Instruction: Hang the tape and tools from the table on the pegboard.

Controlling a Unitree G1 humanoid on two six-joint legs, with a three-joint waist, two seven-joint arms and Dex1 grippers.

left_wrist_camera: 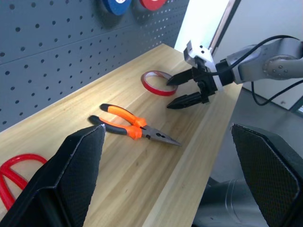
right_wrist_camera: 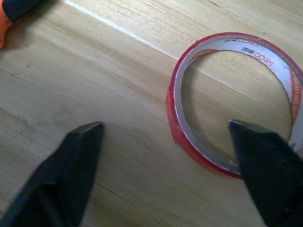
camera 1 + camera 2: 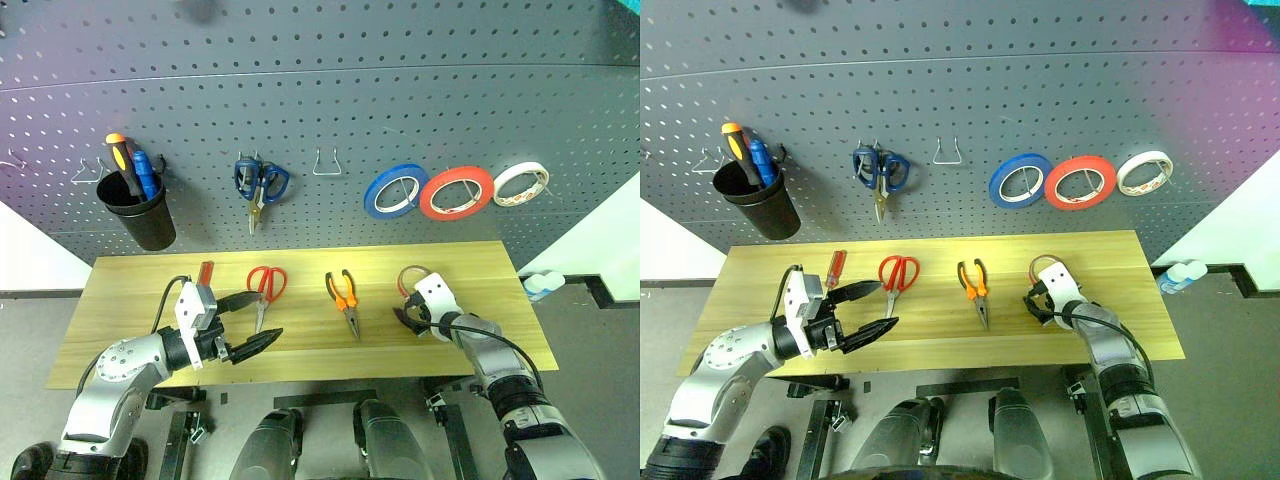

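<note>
Four things lie in a row on the table (image 3: 120, 300): a red-handled screwdriver (image 3: 836, 266), red-handled scissors (image 3: 265, 288), pliers (image 3: 345, 300) and the tape (image 2: 227, 99), a thin red roll flat on the wood at the right end; none has reached the pegboard (image 3: 330, 90) yet, where a bare wire hook (image 3: 328, 163) waits between the blue-handled scissors (image 3: 258, 187) and the blue roll (image 3: 395, 191).

The right gripper (image 2: 170, 161) tilts down over the tape with its jaws apart and nothing held; one finger stands inside the ring and the other outside on the bare wood, so the roll's near wall sits between them, presumably so that closing would pinch that wall; whether the fingers touch the roll I cannot tell.

The left gripper (image 3: 250, 322) hangs level above the table's near edge beside the scissors, spread wide and empty, likely parked clear while the other arm works.
</note>
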